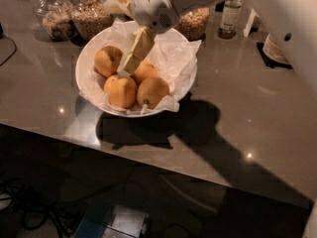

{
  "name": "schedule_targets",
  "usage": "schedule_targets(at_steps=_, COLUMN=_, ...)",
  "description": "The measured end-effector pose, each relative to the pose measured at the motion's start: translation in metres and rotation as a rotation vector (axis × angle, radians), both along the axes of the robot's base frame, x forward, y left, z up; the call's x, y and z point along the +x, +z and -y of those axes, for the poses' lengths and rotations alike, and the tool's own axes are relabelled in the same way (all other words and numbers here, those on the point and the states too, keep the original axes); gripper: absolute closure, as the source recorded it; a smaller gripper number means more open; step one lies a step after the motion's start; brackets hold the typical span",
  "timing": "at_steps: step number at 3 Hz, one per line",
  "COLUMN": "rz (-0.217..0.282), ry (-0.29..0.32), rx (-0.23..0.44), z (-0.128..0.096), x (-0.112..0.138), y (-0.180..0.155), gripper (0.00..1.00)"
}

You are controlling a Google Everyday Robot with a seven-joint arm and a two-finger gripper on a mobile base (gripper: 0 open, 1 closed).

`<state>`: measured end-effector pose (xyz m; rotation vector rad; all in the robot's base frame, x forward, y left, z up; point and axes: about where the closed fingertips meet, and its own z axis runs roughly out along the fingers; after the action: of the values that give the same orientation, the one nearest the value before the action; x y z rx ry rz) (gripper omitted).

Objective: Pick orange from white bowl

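The end effector (124,71) dips into the bowl (80,83) on the counter (257,103); it is wide open. The orange (108,61) lies just left of the tip, on the paper (176,53), stem dot showing. A front fruit (120,90) sits just below the tip, an oval fruit (152,92) to the lower right. Jars (91,16) stand beyond.
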<state>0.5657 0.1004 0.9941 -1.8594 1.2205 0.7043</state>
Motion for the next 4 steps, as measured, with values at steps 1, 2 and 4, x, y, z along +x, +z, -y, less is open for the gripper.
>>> schedule_targets(at_steps=1, rz=-0.053, ry=0.081, rx=0.035, z=-0.033, x=0.005, y=-0.017, gripper=0.00)
schedule_targets(at_steps=2, rz=0.000, ry=0.128, rx=0.011, z=-0.053, x=0.017, y=-0.002, gripper=0.00)
schedule_targets(at_steps=4, rz=0.079, ry=0.075, rx=-0.038, z=-0.059, x=0.057, y=0.020, gripper=0.20)
